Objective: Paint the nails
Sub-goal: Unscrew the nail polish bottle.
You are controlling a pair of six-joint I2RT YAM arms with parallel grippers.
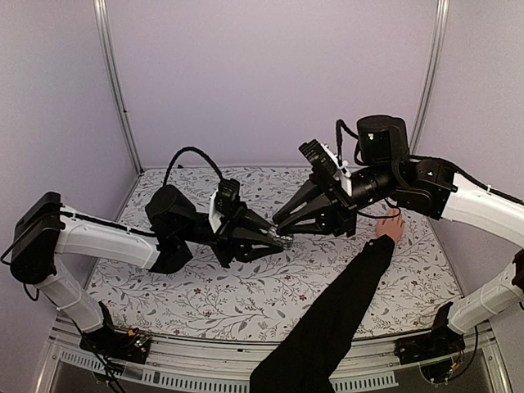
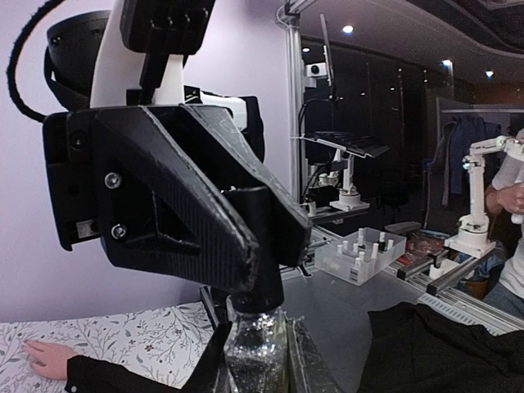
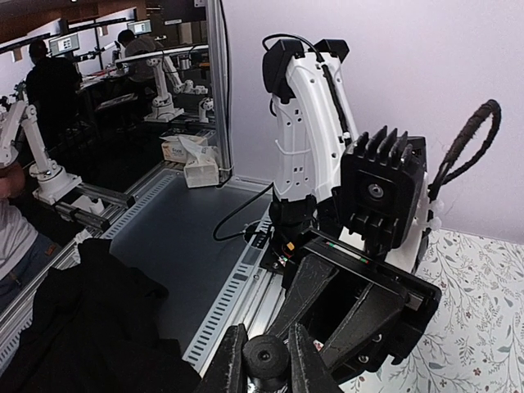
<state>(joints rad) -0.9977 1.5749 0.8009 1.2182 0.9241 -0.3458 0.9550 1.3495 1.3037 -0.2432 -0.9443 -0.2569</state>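
**Top external camera:** fixed above and behind the arm bases. It faces down and toward the far wall and takes in the whole table (image 1: 246, 303) from a distance.

**Left wrist camera:** mounted close behind the left gripper (image 1: 282, 240), facing right. The right gripper (image 2: 258, 301) fills its frame at short range.

**Right wrist camera:** mounted close behind its own fingers, facing left toward the left arm.

**Shared coverage:**
- All three views cover the point where the grippers meet, at the bottle (image 2: 255, 352) and cap (image 3: 266, 356).
- The top and left wrist views both show the human hand (image 1: 391, 227) on the right of the table.
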